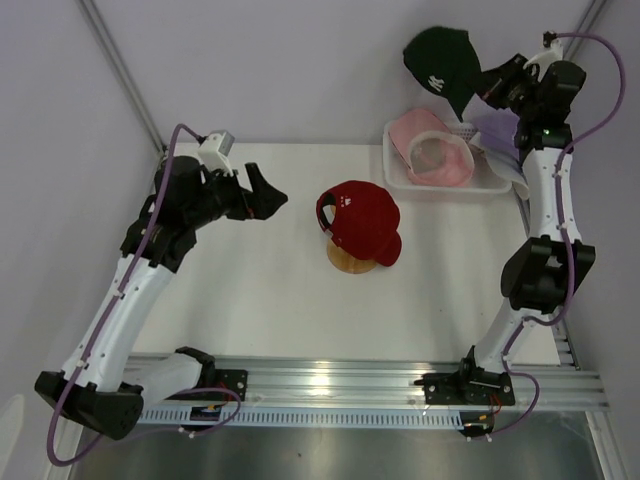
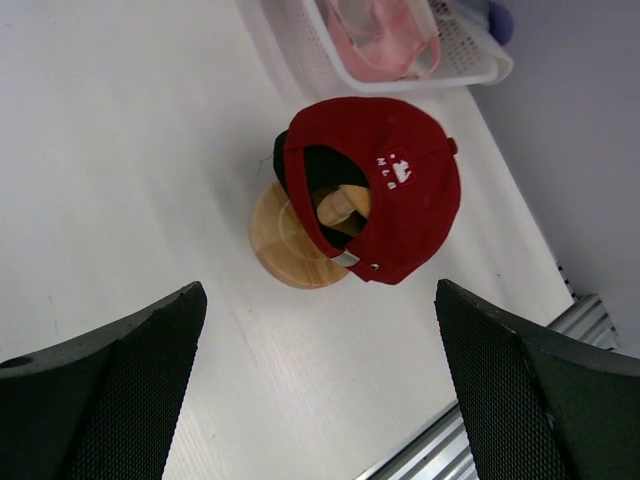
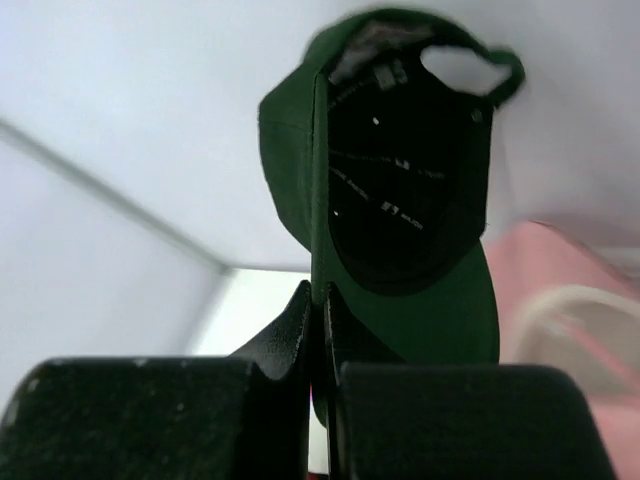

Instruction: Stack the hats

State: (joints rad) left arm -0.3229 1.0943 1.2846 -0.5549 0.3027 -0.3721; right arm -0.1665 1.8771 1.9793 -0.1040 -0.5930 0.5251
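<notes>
A red hat (image 1: 358,222) with a white logo sits on the round wooden stand (image 1: 350,262) at mid-table; it also shows in the left wrist view (image 2: 385,185). My left gripper (image 1: 265,195) is open and empty, hovering to the left of it (image 2: 320,295). My right gripper (image 1: 482,88) is shut on the brim of the dark green hat (image 1: 442,60), holding it high above the basket; in the right wrist view the hat (image 3: 400,180) hangs crown-up from the closed fingers (image 3: 320,300). A pink hat (image 1: 430,148) lies in the basket. A lavender hat (image 1: 495,128) lies behind my right arm.
The white mesh basket (image 1: 445,188) stands at the back right of the table, and its rim shows in the left wrist view (image 2: 470,70). The stand's base (image 2: 285,245) rests on the white tabletop. The metal rail (image 1: 320,380) runs along the near edge.
</notes>
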